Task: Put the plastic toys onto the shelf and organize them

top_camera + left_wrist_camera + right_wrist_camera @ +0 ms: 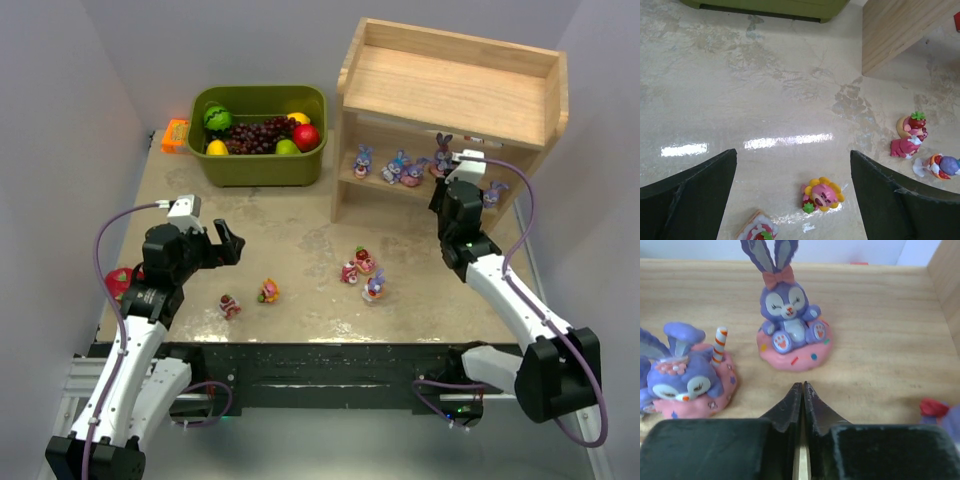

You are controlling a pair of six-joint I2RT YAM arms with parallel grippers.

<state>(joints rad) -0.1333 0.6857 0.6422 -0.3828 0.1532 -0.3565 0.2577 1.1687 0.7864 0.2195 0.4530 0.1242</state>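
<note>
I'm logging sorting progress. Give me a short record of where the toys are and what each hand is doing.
shelf: about five toys, all on lower tier
nearest shelf toy: bunny, upright on pink base
table: five toys, including flower bear
left hand: open, empty, above table
right hand: shut, empty, facing bunny

Right gripper (802, 390): one bunny (790, 315) blocks my twelve o'clock, another bunny (685, 375) my ten; bare shelf board (880, 340) at two. Left gripper (792, 160): table (765, 90) free at twelve, flower bear (822, 194) between my spread fingers.
</note>
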